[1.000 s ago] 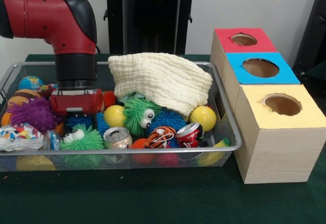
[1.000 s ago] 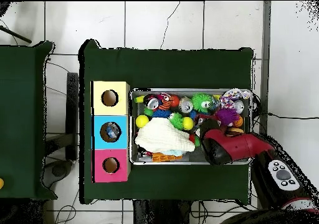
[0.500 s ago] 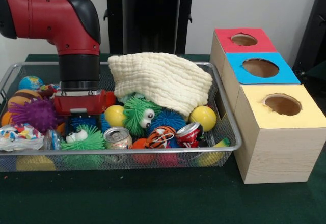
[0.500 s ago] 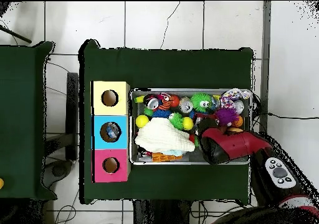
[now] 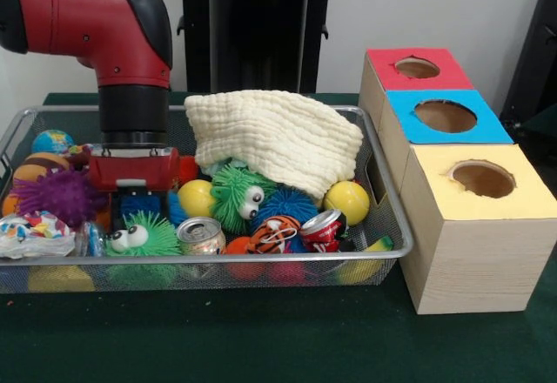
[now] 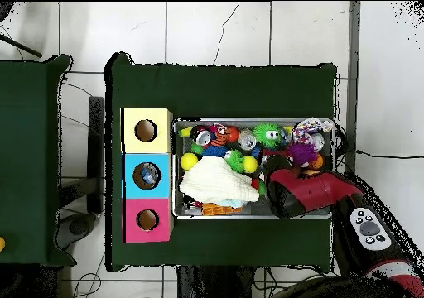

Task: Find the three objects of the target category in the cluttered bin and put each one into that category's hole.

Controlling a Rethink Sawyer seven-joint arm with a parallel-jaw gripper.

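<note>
So one camera is sitting raised across the counter (image 5: 261, 348), looking down at a slant into the wire bin (image 5: 383, 226) from close up, so the bin and the three-hole box (image 5: 452, 261) are filling most of the shot. The other one is hanging way up high, looking straight down, taking in the whole counter (image 6: 224, 88) plus the tiled floor (image 6: 207, 30) around it. Both are catching the same bin (image 6: 253, 216), box (image 6: 147, 175) and cream cloth (image 5: 278, 135) (image 6: 214, 183), only the overhead is showing them turned half round.
</note>
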